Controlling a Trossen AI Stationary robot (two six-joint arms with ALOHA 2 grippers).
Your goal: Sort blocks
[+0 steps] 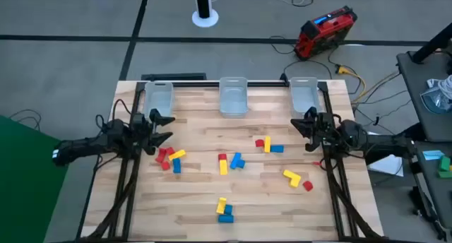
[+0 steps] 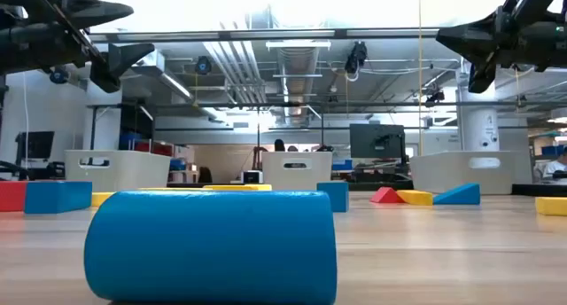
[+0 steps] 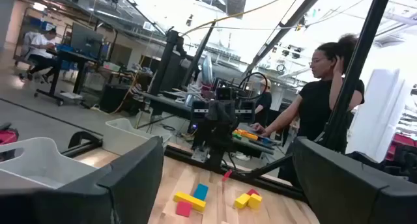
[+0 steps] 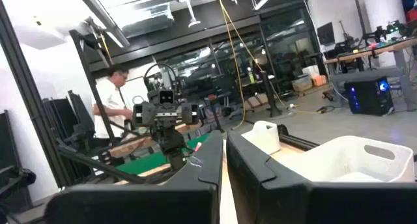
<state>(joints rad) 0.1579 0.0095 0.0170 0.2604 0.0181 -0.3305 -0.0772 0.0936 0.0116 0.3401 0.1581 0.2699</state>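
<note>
Red, yellow and blue blocks lie flat on the wooden table in loose groups: one at the left (image 1: 169,159), one in the middle (image 1: 229,162), one toward the far right (image 1: 268,145), a yellow L with a red piece (image 1: 295,179), and a yellow and blue pair near the front (image 1: 224,209). A blue block (image 2: 213,243) fills the low view's foreground. My left gripper (image 1: 164,128) hangs open above the table's left side, holding nothing. My right gripper (image 1: 299,127) hangs shut above the right side, holding nothing.
Three clear bins stand along the table's far edge, at left (image 1: 159,98), middle (image 1: 233,96) and right (image 1: 304,93). Each wrist view shows the other arm across the table and a person (image 3: 319,100) (image 4: 111,94) standing beyond it.
</note>
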